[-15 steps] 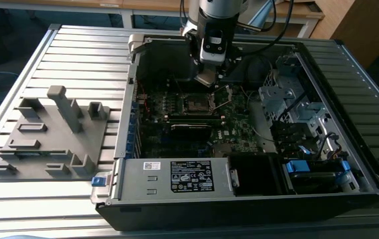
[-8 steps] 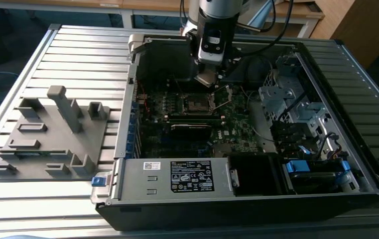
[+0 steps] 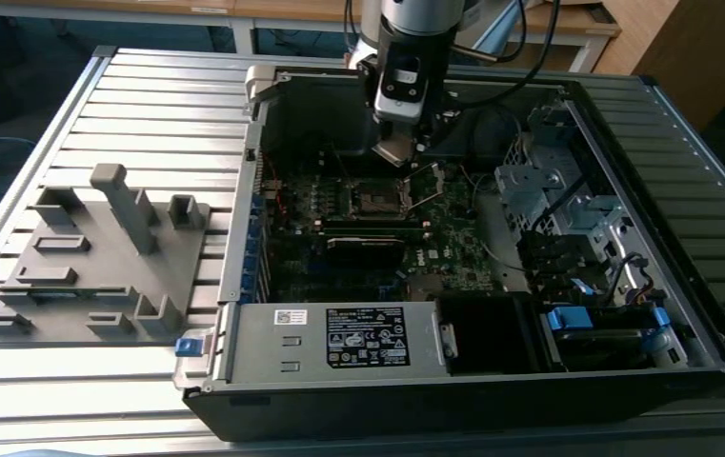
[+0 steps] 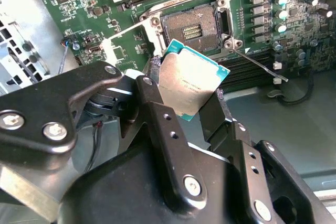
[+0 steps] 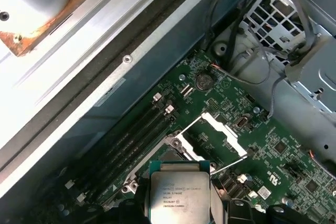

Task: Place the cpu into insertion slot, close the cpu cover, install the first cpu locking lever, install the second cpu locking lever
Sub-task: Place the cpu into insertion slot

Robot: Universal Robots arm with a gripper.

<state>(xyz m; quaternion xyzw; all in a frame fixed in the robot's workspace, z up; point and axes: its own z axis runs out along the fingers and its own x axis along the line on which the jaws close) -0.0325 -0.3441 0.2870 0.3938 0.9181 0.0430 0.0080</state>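
Silver-grey metal is turned towards both wrist views: the cpu is clamped by two opposite edges in the gripper, whose black jaws are closed only as far as the chip's width allows. It is held by the edges, so that the flat top and the contact side are left untouched. The chip is carried tilted, in the air above the motherboard and clear of it.

Just beyond it lies the insertion slot, bare, with its contact field exposed. The cpu cover is swung up on its hinge, away from the opening, and a thin locking lever is splayed outward beside the slot. This is judged to be why the slot can be reached from above.

In the exterior view the gripper is seen inside the open computer case, which is laid flat on the slatted worktop so that the board faces upward. A grey fixture stands on the worktop to the exterior view's left.
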